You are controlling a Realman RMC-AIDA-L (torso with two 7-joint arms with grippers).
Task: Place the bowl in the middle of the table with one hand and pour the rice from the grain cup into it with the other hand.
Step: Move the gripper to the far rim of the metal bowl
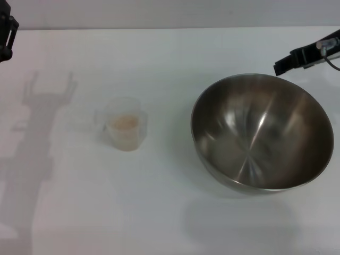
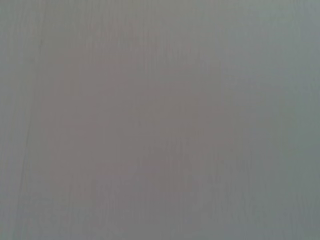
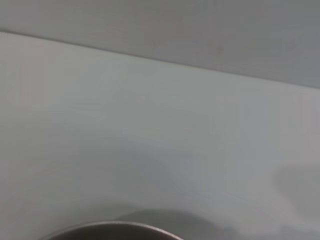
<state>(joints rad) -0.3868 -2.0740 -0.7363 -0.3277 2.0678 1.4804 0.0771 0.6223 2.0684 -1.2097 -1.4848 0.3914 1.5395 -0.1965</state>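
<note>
The steel bowl (image 1: 260,133) is at the right of the white table (image 1: 159,53), standing upright. My right gripper (image 1: 277,68) is at the bowl's far rim and is open. The bowl's rim also shows in the right wrist view (image 3: 112,227). The clear grain cup (image 1: 124,125) stands left of centre with pale rice (image 1: 123,122) in it. My left gripper (image 1: 5,32) is at the far left edge, well away from the cup. Its shadow on the table shows two fingers apart.
The table's far edge (image 1: 170,28) runs along the top of the head view. The left arm's shadow (image 1: 32,138) lies left of the cup. The left wrist view shows only plain grey surface (image 2: 160,120).
</note>
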